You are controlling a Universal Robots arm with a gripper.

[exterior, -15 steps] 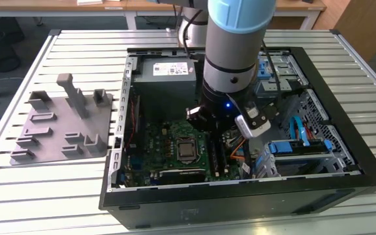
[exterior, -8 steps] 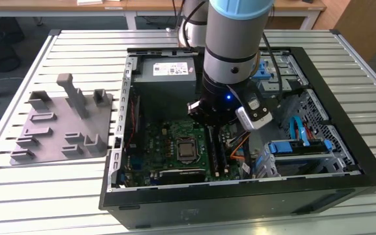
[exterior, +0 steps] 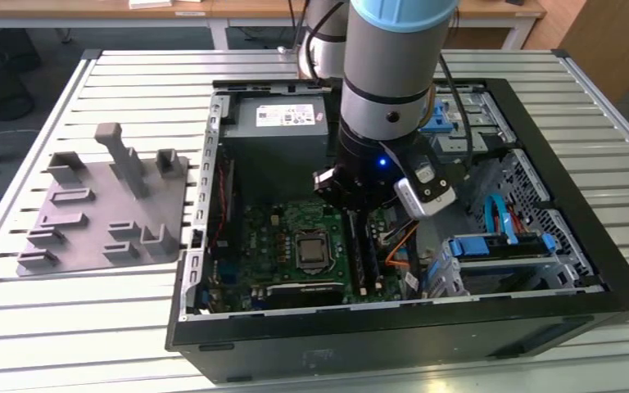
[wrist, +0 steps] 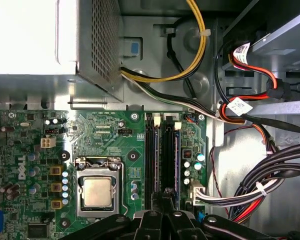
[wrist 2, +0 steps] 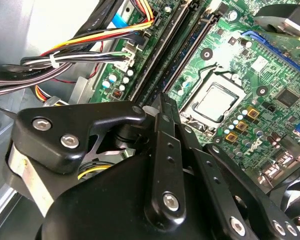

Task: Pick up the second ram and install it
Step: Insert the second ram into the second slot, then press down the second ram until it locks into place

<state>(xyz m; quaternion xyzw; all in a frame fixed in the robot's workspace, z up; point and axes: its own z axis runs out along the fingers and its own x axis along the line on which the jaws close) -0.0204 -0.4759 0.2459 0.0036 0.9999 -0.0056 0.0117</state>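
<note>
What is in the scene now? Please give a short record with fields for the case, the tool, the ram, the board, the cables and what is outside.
case: open PC case on a slatted table
tool: tool inside the case, over the two long slots
ram: not held, cannot tell if seated
board: motherboard, CPU socket uncovered
cables: bundle beside the slots
outside: grey fixture, at the exterior view's left of the case

open room: over the green board (wrist: 115, 135) by the chip socket (wrist: 97, 192) | in the way: wire bundle (wrist: 250, 192) beside the black slots (wrist: 162, 160), silver power box (wrist: 55, 40) near
</note>
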